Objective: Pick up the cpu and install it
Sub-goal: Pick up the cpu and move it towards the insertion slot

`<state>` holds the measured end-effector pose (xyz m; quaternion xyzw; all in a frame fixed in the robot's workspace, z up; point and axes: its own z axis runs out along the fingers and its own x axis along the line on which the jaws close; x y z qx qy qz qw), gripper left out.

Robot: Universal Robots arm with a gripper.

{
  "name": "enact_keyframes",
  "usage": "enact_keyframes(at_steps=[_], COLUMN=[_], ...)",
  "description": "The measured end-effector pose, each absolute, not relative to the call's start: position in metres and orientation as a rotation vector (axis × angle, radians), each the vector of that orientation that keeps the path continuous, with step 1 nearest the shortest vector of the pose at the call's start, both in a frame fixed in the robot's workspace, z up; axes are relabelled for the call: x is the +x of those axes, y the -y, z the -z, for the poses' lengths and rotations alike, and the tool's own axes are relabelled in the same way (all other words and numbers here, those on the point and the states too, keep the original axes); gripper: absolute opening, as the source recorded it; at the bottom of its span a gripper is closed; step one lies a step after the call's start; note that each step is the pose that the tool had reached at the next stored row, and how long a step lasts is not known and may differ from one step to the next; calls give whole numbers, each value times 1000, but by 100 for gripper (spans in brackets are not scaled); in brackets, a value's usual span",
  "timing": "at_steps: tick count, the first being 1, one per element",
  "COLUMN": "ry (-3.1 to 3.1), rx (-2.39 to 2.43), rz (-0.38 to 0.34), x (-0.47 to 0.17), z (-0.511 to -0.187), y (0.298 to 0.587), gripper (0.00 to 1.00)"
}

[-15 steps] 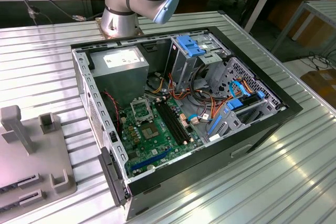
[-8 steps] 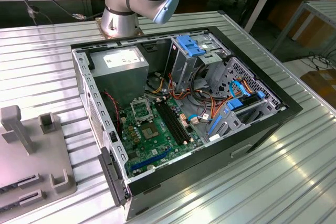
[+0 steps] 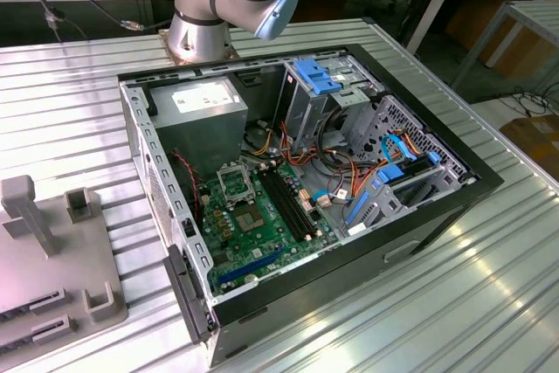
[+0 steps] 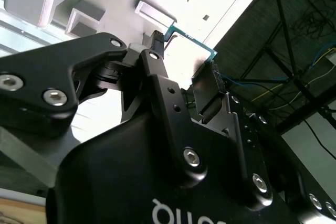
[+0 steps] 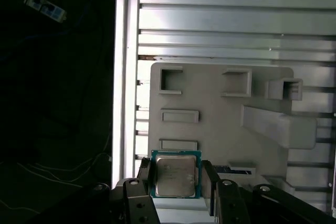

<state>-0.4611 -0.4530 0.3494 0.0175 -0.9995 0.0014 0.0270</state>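
Note:
The cpu, a thin square chip with a silver-grey metal top and a green edge, sits between the two black fingers of my gripper, which is shut on it. In the second wrist view the cpu shows edge-on at the tips of the gripper. It hangs well above a grey fixture plate with raised blocks. In the exterior view a silver square hinged frame with an open centre lies on the green motherboard inside the open computer case.
The grey fixture plate lies on the ribbed metal table at the exterior view's left, beside the case. Inside the case are a grey power-supply box, long black memory slots, cables and blue drive brackets. The arm's base stands behind the case.

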Motion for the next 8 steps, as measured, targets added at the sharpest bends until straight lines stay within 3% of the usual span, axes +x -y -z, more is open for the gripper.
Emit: enact_keyframes(at_steps=[8], ry=[3086], rx=[54], rz=[-4], x=[-460], z=[-350], y=[453], gripper=[47])
